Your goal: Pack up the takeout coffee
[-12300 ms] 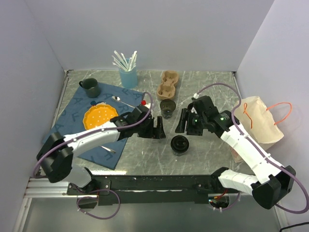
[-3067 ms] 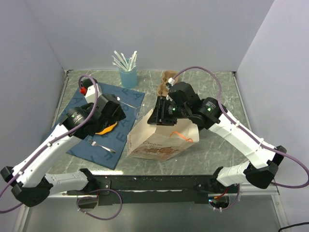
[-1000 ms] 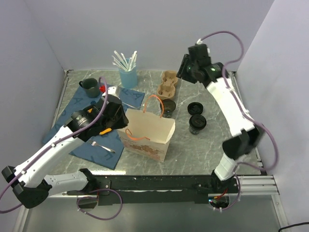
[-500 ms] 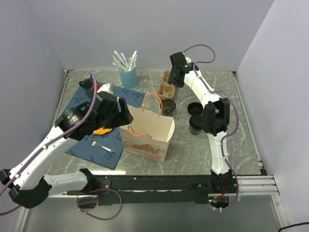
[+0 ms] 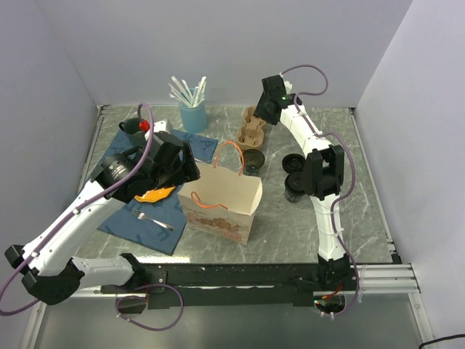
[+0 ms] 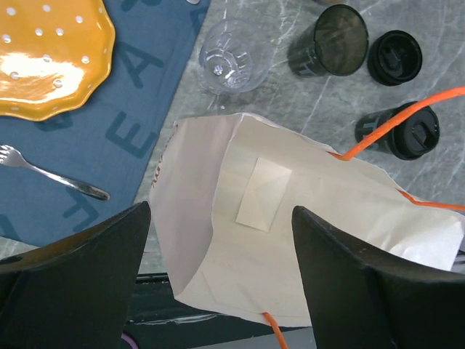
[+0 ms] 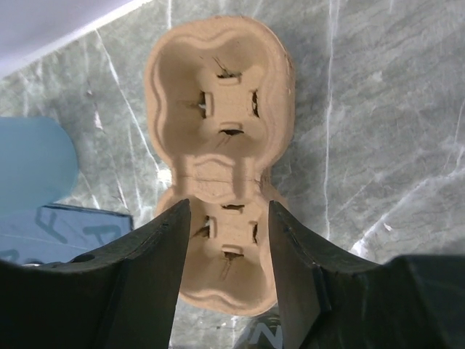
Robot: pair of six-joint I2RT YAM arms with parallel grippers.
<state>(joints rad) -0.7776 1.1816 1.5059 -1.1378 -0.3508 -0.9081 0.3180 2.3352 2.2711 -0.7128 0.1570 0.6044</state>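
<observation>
The takeout coffee [image 5: 296, 186], a small black cup with a black lid, stands on the table right of the open paper bag [image 5: 220, 202]; in the left wrist view it [image 6: 408, 134] is behind an orange handle. My left gripper [image 5: 185, 166] is open and empty above the bag's mouth [image 6: 220, 247]. My right gripper [image 5: 266, 115] is open over the brown cardboard cup carrier [image 5: 252, 126]. Its fingers straddle the carrier's near pocket [image 7: 229, 218], above it, and the coffee is well to its front right.
A loose black lid [image 5: 293, 161] and an open dark cup [image 6: 330, 49] lie behind the bag, with the clear glass [image 6: 231, 64]. A blue cup of straws [image 5: 192, 113] stands behind the blue mat at left; a green mug [image 5: 131, 127], orange plate [image 6: 51, 58] and fork [image 6: 54, 176] sit on the mat.
Over the last second the right gripper came down over the carrier. The left gripper rose above the bag. The bag and coffee stayed put.
</observation>
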